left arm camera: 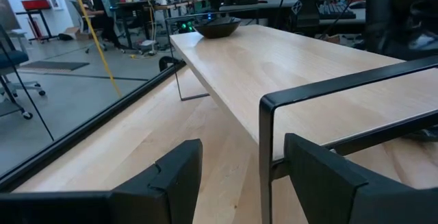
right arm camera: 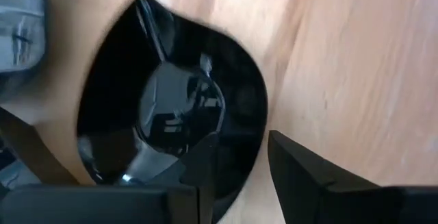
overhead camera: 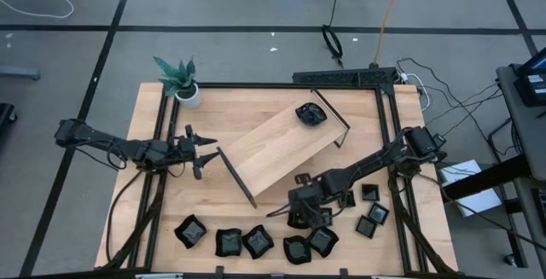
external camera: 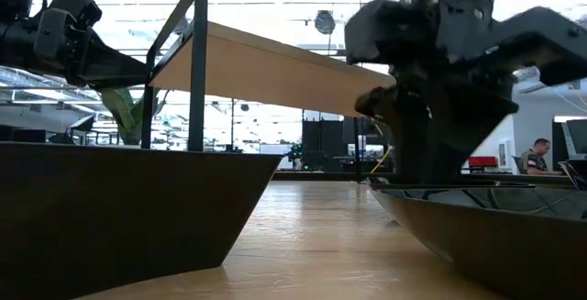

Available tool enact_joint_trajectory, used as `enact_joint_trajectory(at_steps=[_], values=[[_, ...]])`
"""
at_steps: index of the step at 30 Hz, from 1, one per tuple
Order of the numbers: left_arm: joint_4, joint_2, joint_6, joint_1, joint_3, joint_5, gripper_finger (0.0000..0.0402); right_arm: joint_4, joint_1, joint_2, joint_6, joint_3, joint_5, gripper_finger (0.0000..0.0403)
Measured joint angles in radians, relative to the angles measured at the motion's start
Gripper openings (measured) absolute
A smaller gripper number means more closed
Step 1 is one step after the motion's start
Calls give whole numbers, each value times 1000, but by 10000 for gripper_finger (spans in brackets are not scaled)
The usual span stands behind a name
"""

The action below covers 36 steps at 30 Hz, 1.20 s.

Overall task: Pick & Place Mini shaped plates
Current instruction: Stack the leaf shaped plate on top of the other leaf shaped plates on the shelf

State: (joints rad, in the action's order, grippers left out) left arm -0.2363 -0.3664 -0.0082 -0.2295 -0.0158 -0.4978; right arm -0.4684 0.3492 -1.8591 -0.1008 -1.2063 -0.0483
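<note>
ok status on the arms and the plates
Right gripper fingers astride a black plate's rim. Left gripper open by tray rail. One plate on tray.

A pale wooden tray (overhead camera: 277, 147) with black end rails lay at an angle across the middle of the wooden table (overhead camera: 247, 108), one rail toward the near left, the other toward the far right. A small potted plant (overhead camera: 181, 80) in a white pot stood at the table's far left corner. A black frame (overhead camera: 256, 85) ran along the table's edges. Cables (overhead camera: 444, 100) trailed over the grey floor to the right, and a yellow cord (overhead camera: 388, 10) ran away behind the table. In the room beyond, a person (external camera: 537, 156) sat at a desk
</note>
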Motion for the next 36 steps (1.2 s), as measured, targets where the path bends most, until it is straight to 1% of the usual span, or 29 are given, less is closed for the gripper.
enact_joint_trajectory(at_steps=[15, 18, 27, 36], values=[[0, 0, 0, 0, 0, 0, 209, -6, 1, 18, -74, 11, -7, 112], [0, 0, 0, 0, 0, 0, 209, -7, 1, 33, -75, 11, -7, 102], [0, 0, 0, 0, 0, 0, 209, -27, 13, 41, -97, 18, -7, 42], [0, 0, 0, 0, 0, 0, 209, -17, 13, 40, -100, 34, -8, 31]])
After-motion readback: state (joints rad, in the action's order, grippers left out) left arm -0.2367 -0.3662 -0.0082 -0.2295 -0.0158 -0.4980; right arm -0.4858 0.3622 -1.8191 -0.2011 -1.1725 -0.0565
